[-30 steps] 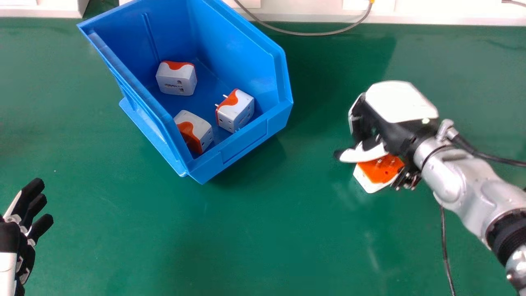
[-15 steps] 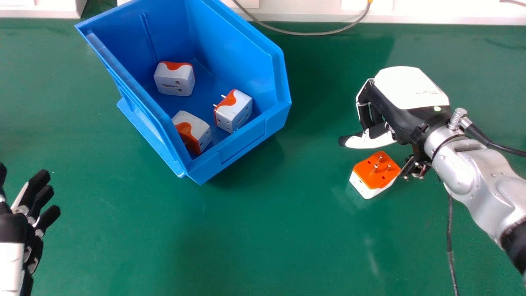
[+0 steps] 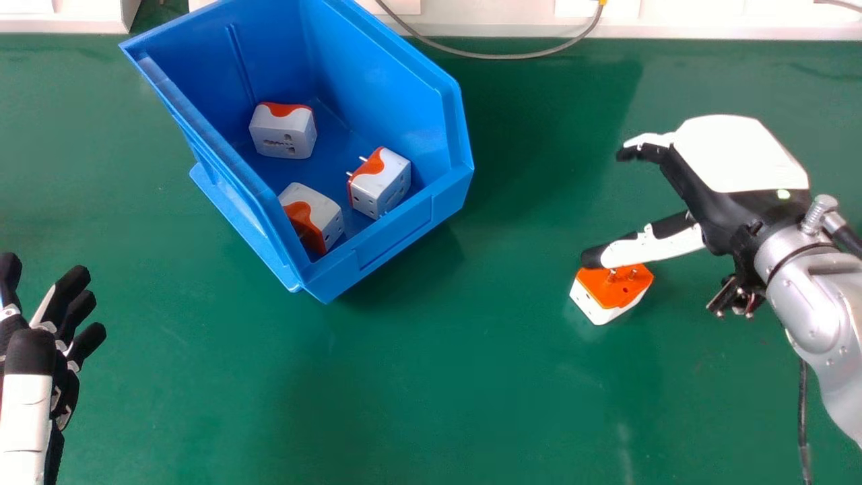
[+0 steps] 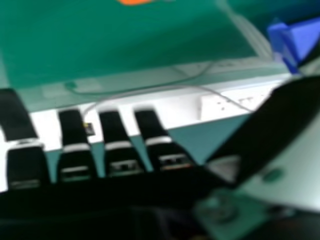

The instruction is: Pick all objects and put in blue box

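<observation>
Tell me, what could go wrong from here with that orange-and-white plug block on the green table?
The right hand has its thumb over the block's far edge, so a small bump might push it away.

The prongs point up, so the fingers could catch on them and grip badly.

Three blocks already lie in the blue box; another dropped in might knock against them.
</observation>
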### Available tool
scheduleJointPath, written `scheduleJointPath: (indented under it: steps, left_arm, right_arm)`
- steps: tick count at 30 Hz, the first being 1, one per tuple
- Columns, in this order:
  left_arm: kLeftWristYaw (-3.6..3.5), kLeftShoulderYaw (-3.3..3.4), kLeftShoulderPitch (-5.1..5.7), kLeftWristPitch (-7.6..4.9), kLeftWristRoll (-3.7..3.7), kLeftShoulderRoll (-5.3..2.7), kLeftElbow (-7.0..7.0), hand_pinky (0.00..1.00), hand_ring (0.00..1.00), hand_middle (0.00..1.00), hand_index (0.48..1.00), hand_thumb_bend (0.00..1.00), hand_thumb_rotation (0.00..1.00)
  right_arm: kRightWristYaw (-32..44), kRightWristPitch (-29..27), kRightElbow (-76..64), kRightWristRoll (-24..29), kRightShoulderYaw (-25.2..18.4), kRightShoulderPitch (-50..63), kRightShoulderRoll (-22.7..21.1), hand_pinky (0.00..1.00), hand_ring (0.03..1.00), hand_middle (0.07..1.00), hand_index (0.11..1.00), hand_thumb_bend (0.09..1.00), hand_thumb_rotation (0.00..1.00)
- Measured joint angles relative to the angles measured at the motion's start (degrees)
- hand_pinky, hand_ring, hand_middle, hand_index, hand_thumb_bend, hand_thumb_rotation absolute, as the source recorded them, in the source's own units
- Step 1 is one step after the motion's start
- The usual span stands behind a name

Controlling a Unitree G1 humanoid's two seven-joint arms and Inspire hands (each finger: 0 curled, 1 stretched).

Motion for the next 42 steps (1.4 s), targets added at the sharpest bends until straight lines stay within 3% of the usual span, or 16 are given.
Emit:
scheduleJointPath:
  steps: [5, 16, 38, 42]
  left_arm:
    - [0.02, 0.00, -1.02, 0.57, -0.03, 0.15, 0.36, 0.92, 0.95, 0.94, 1.000, 0.91, 0.95]
    - [0.52, -0.53, -1.23, 1.42, 0.00, 0.07, -0.02, 0.91, 0.94, 0.94, 1.000, 0.88, 0.95]
    - [0.39, -0.66, -0.45, 1.73, -0.23, 0.17, -1.44, 0.90, 0.93, 0.93, 1.000, 0.88, 0.94]
    - [0.41, -0.64, -0.08, 2.72, -0.35, 0.17, -2.48, 0.89, 0.93, 0.93, 1.000, 0.88, 0.93]
  right_arm:
    - [0.00, 2.35, 0.09, -0.24, 0.01, 0.06, 0.85, 0.86, 0.939, 0.976, 0.957, 1.000, 0.68]
    - [4.57, 3.64, 5.36, -1.66, 2.69, -0.25, 1.14, 0.81, 0.905, 0.951, 0.929, 0.954, 0.65]
    - [7.84, -0.53, 8.51, -5.11, 5.66, -1.32, 0.61, 0.73, 0.850, 0.892, 0.876, 0.895, 0.65]
    - [7.83, -2.19, 9.00, -5.08, 5.82, -1.40, 0.61, 0.71, 0.823, 0.871, 0.862, 0.847, 0.65]
